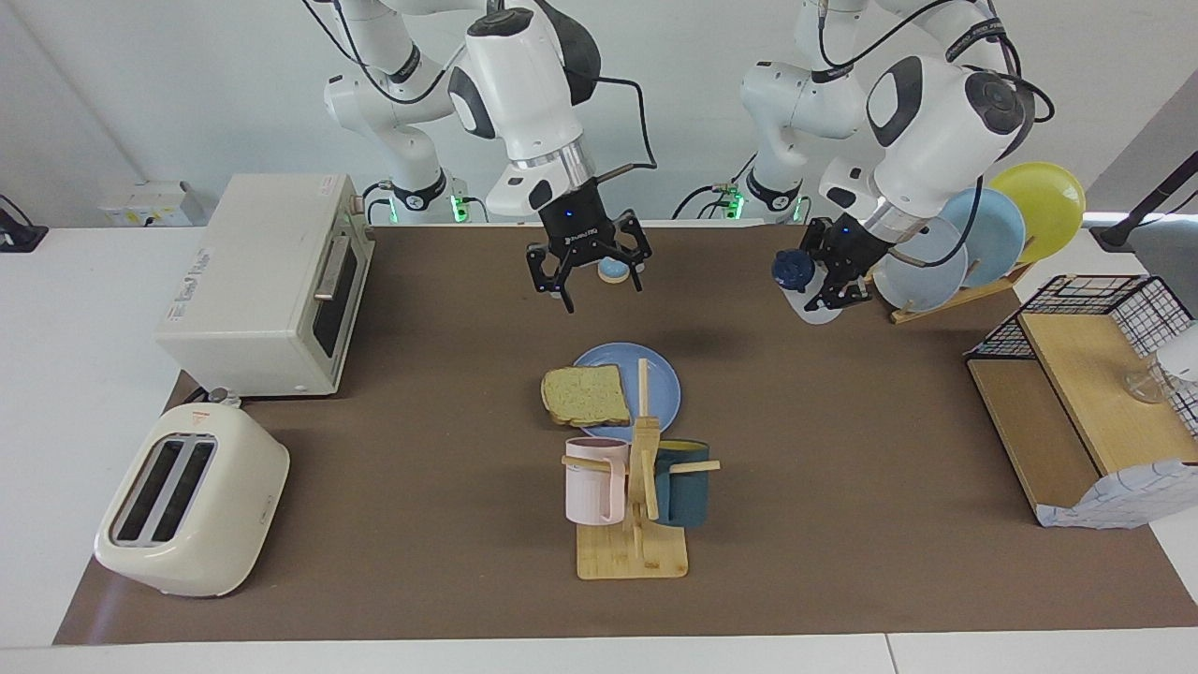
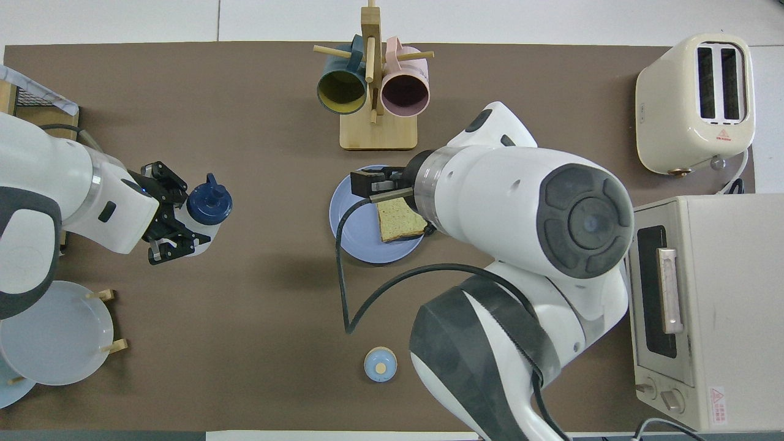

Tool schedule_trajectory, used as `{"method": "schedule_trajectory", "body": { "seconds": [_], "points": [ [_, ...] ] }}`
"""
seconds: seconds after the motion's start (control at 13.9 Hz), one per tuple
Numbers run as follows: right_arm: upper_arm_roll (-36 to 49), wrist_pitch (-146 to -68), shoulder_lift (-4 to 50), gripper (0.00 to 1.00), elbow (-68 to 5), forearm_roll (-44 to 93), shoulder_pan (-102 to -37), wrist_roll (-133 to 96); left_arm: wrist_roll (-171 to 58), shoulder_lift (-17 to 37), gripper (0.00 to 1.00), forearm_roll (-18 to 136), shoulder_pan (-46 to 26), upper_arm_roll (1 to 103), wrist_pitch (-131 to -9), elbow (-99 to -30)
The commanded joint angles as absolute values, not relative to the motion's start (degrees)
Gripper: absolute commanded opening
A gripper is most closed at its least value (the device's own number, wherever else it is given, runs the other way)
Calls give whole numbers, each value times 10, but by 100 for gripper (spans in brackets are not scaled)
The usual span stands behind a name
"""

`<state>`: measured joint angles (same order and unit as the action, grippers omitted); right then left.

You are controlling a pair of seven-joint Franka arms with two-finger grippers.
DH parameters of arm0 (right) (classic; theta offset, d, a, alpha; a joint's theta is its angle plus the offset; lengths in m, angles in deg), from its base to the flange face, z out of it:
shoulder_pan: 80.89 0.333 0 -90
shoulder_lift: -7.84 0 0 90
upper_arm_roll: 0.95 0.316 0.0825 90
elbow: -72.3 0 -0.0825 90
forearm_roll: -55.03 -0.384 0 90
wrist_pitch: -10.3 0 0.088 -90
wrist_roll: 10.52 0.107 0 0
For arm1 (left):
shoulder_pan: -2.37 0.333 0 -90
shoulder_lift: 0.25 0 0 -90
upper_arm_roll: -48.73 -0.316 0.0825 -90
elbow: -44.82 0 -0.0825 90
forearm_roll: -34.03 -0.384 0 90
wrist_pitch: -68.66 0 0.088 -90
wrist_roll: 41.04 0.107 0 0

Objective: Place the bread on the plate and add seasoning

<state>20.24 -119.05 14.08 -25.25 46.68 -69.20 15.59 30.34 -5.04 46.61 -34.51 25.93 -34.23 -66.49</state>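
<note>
Facing view: the bread (image 1: 587,395) lies flat on the plate (image 1: 655,374), on the side toward the right arm's end of the table, its crust overhanging the rim. The right gripper (image 1: 588,270) hangs high with fingers spread wide and nothing between them, well above the plate. The left gripper (image 1: 836,271) is clamped on the seasoning (image 1: 803,285), lifted and tilted, just beside the rack of upright plates (image 1: 973,245). Open mat lies between bottle and plate. The mug tree (image 1: 640,487), with a pink and a teal mug, stands just beside the plate's edge farther from the robots.

Overhead view: the right arm's bulk covers part of the bread (image 2: 397,220) and the plate (image 2: 358,229); only part of its gripper (image 2: 372,182) shows. The seasoning (image 2: 205,211), its navy cap toward the plate, sits in the left gripper (image 2: 177,220) over bare mat. The toaster (image 2: 695,101) and oven (image 2: 704,306) stand close together at the right arm's end.
</note>
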Motion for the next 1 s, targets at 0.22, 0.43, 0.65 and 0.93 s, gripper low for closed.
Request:
{"method": "schedule_trajectory", "body": {
  "seconds": [0.22, 0.43, 0.65, 0.93],
  "points": [
    [207, -1199, 162, 84, -191, 347, -696, 230, 272, -131, 0, 469, -376, 291, -354, -750],
    [207, -1221, 165, 54, -199, 342, -676, 256, 208, -146, 0, 469, -376, 315, -373, -767],
    [207, -1195, 158, 52, -205, 342, -655, 280, 148, -147, 0, 469, -377, 332, -395, -775],
    [207, -1157, 145, 52, -197, 351, -638, 291, 118, -147, 0, 469, -376, 347, -418, -783]
  ]
}}
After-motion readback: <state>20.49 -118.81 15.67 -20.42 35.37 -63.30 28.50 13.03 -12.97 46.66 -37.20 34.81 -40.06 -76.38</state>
